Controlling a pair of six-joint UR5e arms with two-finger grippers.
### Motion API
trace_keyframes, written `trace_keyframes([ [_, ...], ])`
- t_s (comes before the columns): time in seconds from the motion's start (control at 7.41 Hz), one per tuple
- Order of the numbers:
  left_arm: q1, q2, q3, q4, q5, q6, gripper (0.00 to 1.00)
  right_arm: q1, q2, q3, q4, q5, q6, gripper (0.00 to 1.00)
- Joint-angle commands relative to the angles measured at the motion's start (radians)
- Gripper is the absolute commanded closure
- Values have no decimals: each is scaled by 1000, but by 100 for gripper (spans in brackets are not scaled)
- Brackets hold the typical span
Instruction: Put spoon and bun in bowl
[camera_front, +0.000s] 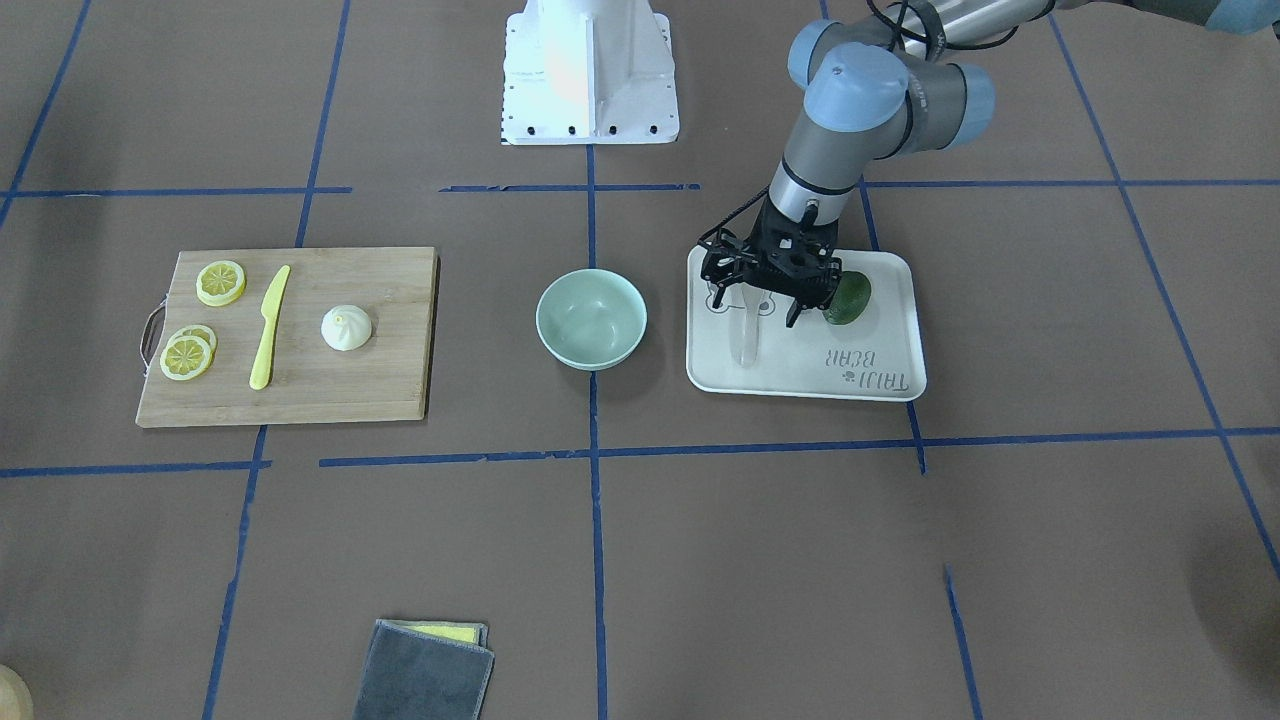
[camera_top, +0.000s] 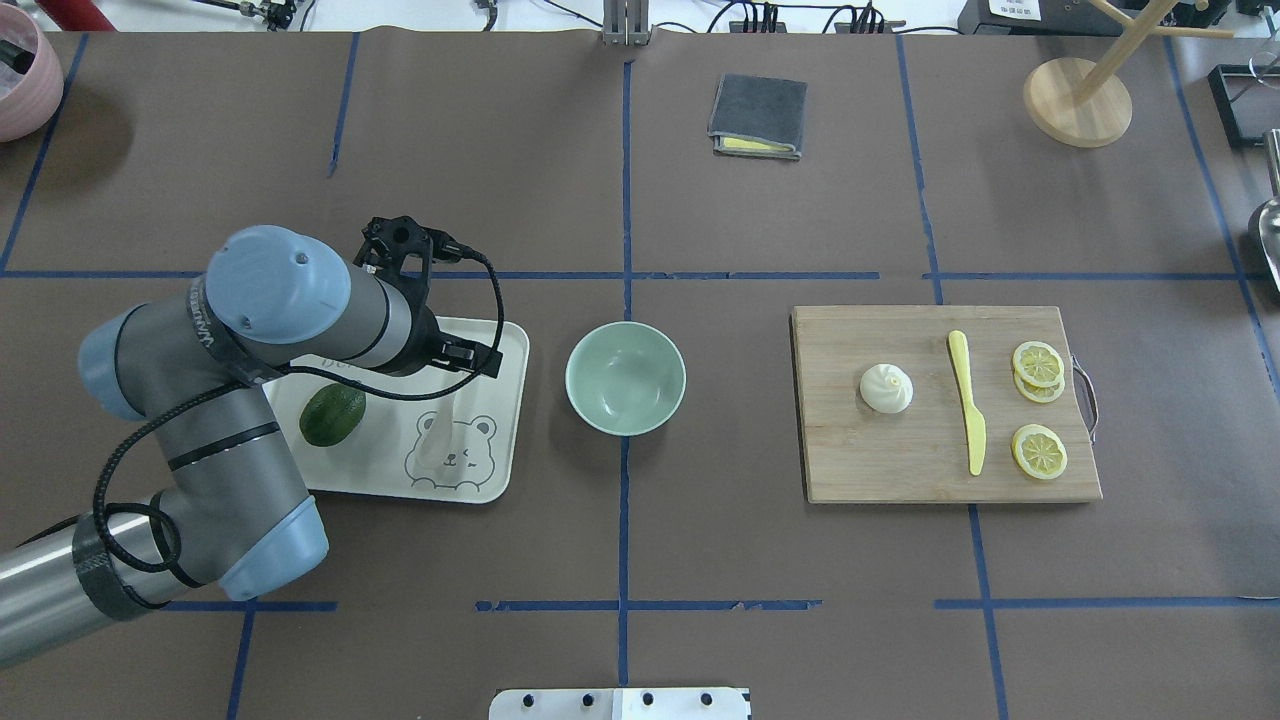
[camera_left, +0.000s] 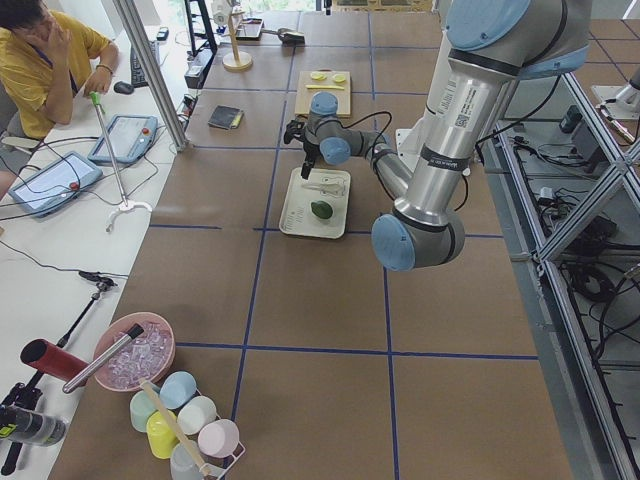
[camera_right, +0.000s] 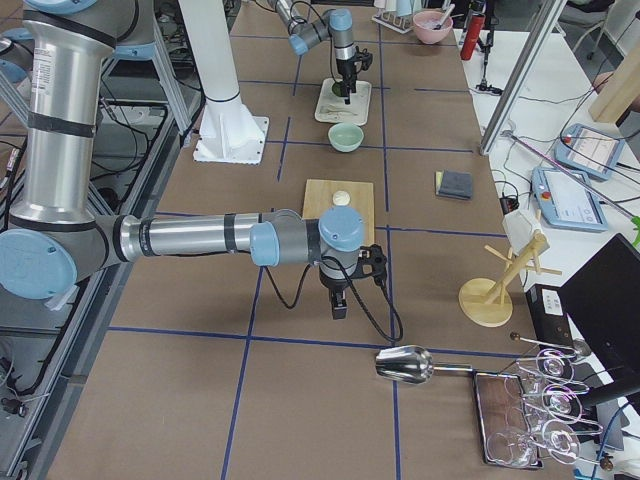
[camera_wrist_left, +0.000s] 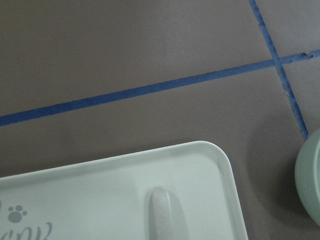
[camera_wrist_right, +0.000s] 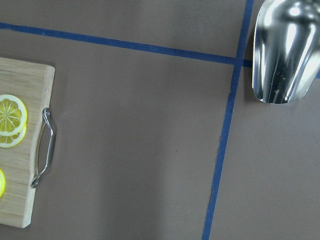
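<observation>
The pale spoon (camera_front: 745, 345) lies on the white bear tray (camera_front: 880, 380), its handle end showing in the left wrist view (camera_wrist_left: 164, 215). My left gripper (camera_front: 757, 306) hangs open just above the spoon, fingers apart on either side of it, holding nothing. The mint-green bowl (camera_front: 590, 318) stands empty beside the tray, also in the overhead view (camera_top: 625, 378). The white bun (camera_front: 346, 327) sits on the wooden cutting board (camera_front: 300, 395). My right gripper (camera_right: 340, 297) shows only in the exterior right view, past the board's far end; it is open.
A dark green avocado (camera_front: 850, 298) lies on the tray beside the left gripper. A yellow knife (camera_front: 268, 330) and lemon slices (camera_front: 220, 282) share the board. A folded grey cloth (camera_front: 425, 670) lies at the far edge. A metal scoop (camera_wrist_right: 287, 50) lies near the right gripper.
</observation>
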Motion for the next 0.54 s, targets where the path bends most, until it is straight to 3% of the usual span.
trace_keyframes([
  [0.0, 16, -7, 28, 19, 27, 34, 11, -1, 0, -3, 0, 0, 0, 0],
  [0.4, 22, -10, 66, 16, 22, 38, 26, -3, 0, -4, 0, 2, 3, 0],
])
